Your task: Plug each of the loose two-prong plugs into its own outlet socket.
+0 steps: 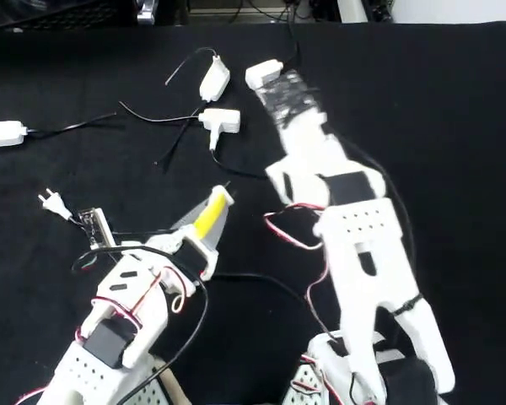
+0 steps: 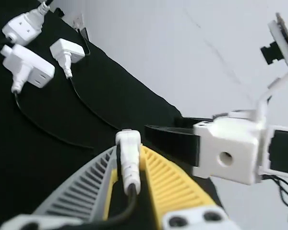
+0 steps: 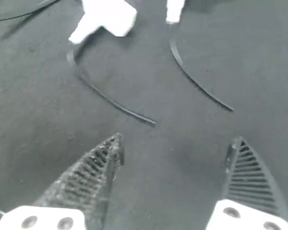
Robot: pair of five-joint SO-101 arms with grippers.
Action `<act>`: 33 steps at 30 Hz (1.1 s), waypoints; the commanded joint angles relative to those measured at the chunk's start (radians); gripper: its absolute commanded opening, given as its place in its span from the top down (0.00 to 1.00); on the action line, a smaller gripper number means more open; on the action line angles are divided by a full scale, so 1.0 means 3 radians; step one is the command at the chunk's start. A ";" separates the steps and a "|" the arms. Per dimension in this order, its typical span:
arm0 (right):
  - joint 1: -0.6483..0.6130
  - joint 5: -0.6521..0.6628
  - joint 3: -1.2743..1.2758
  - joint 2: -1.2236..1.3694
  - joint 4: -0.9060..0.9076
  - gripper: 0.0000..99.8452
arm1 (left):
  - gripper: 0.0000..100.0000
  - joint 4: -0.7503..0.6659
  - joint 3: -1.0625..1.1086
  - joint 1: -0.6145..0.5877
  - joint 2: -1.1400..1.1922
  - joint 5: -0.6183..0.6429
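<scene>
Tabletop (image 1: 455, 126), black, from the high view: the left gripper (image 1: 212, 207), with one yellow and one grey finger, lies low and left of centre and points toward a cluster of white fittings. A loose two-prong plug (image 1: 54, 202) lies to its left, near the arm's wrist. A white outlet block (image 1: 4, 132) sits well apart at the far left edge. Within the cluster, a T-shaped adapter (image 1: 221, 121) lies just below a corded connector (image 1: 215, 81). The right gripper (image 1: 280, 89) lies up the middle of the table with a small white block (image 1: 264, 73) at its tip; whether the two touch cannot be told.

Left wrist view: the jaws pinch a white plug (image 2: 128, 155) between the yellow and grey fingers, and its black cord (image 2: 130, 191) trails back between them. Three white fittings lie on the table beyond, and the right arm's housing (image 2: 225, 148) stands close beside.

Right wrist view: the right gripper's dark ribbed fingers (image 3: 98, 163) are spread wide with bare table between them. Two white fittings lie ahead, each with a curved cord.
</scene>
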 commanded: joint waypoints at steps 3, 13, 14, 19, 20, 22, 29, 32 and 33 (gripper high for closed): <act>-0.0092 -0.0210 -0.0038 0.0028 0.0046 0.66 | 0.97 0.0118 -0.0028 -0.0678 -0.0020 -0.0297; -0.0527 -0.0051 -0.0831 0.1133 0.0839 0.66 | 0.97 0.2204 -0.0944 -0.1286 -0.0020 -0.0736; -0.0593 0.0066 -0.0852 0.1199 0.0869 0.66 | 0.97 0.2296 -0.0974 -0.1286 -0.0020 -0.0829; -0.0982 0.0593 -0.0688 0.1245 0.0859 0.66 | 0.97 0.2731 -0.1312 -0.1286 -0.0020 -0.0962; -0.1054 0.0665 -0.0637 0.1240 0.0823 0.66 | 0.97 0.2818 -0.1378 -0.1281 -0.0020 -0.0962; -0.1192 0.0798 -0.0550 0.1266 0.0783 0.66 | 0.97 0.2972 -0.1486 -0.1266 -0.0020 -0.0962; -0.1642 0.0808 -0.0315 0.1348 0.0798 0.66 | 0.97 0.3335 -0.1649 -0.1291 -0.0020 -0.1166; -0.1754 0.0731 -0.0289 0.1424 0.0793 0.66 | 0.97 0.3754 -0.1813 -0.1353 -0.0020 -0.1524; -0.1795 0.0706 -0.0289 0.1445 0.0777 0.66 | 0.97 0.3800 -0.1844 -0.1455 -0.0020 -0.1586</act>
